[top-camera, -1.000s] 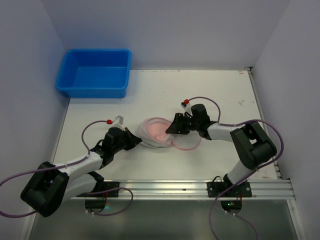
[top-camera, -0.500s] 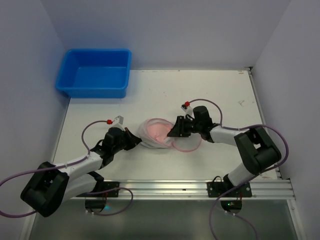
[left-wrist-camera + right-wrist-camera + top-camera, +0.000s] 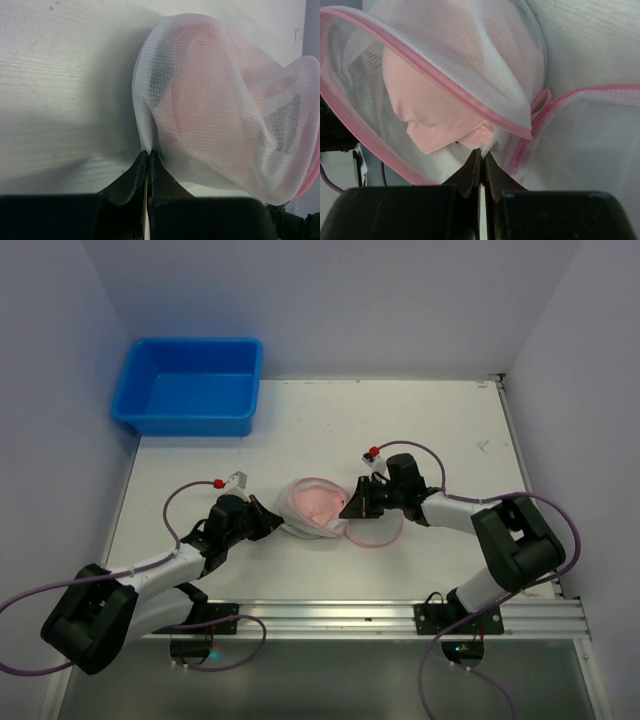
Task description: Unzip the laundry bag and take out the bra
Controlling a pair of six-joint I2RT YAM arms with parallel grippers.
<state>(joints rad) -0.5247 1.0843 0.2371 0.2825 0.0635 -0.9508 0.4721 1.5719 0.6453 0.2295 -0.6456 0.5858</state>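
Observation:
The laundry bag (image 3: 305, 510) lies mid-table, a white mesh pouch (image 3: 215, 110) with a pink zipper rim (image 3: 445, 80) that gapes open. Inside the mouth shows the pale pink bra (image 3: 430, 110), seen from above as a pink patch (image 3: 322, 502). My left gripper (image 3: 273, 522) is shut on the mesh at the bag's left edge (image 3: 149, 152). At the bag's right side my right gripper (image 3: 349, 507) reaches into the mouth. Its jaws (image 3: 482, 152) are shut on a whitish fold at the bra's lower edge. The unzipped flap (image 3: 378, 530) lies flat to the right.
A blue tub (image 3: 185, 422) stands at the back left corner. A metal rail (image 3: 370, 612) runs along the near edge, with both arm bases on it. Walls close in on the left, back and right.
My right gripper has closed from open onto the white mesh at the bra's edge inside the bag mouth. The left gripper has kept still on the mesh.

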